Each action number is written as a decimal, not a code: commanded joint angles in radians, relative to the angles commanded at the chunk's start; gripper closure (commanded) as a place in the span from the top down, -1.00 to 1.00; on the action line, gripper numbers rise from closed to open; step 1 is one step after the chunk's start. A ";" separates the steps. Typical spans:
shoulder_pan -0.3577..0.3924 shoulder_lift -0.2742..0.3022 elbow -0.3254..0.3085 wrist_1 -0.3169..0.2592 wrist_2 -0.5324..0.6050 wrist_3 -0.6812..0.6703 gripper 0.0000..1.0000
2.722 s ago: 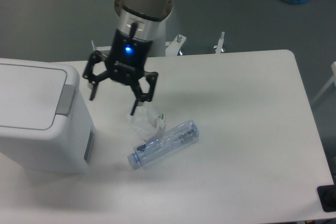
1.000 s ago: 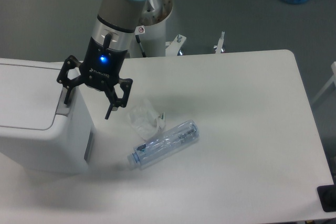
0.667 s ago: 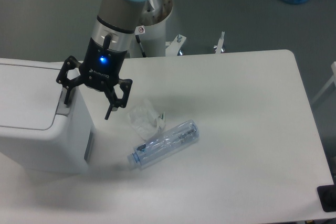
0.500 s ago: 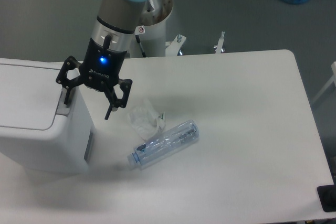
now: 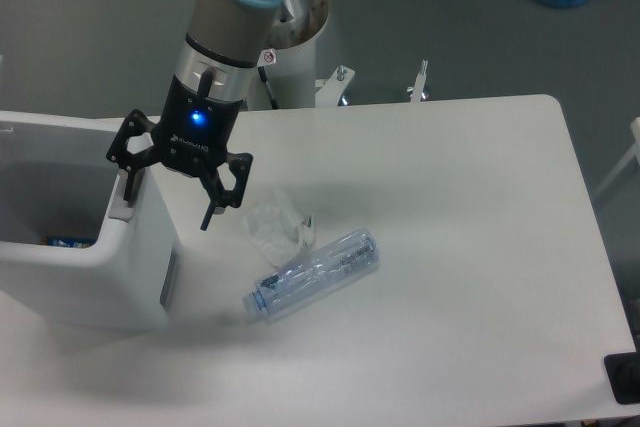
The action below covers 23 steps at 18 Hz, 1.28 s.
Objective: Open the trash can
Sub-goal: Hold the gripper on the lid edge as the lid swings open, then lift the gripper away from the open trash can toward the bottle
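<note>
White trash can (image 5: 95,277) with grey tab at table's (image 5: 450,247) left edge. Black gripper (image 5: 167,196), blue light glowing. Clear bottle (image 5: 312,273), blue-tinted, on white table.

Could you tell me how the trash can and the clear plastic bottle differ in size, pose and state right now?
The trash can is far bigger than the clear plastic bottle. The trash can stands upright at the table's left edge, while the bottle lies on its side out on the table top. The trash can is opaque white with its top open, showing its inside; the bottle is see-through and looks crumpled. Both appear to be plastic and rest on the white table.
</note>
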 joint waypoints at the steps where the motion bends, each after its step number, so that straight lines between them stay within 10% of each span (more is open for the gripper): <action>1: 0.000 0.000 0.002 0.000 0.000 -0.008 1.00; 12: 0.115 -0.008 0.051 0.003 0.003 0.023 1.00; 23: 0.385 -0.153 0.048 0.002 0.043 0.400 1.00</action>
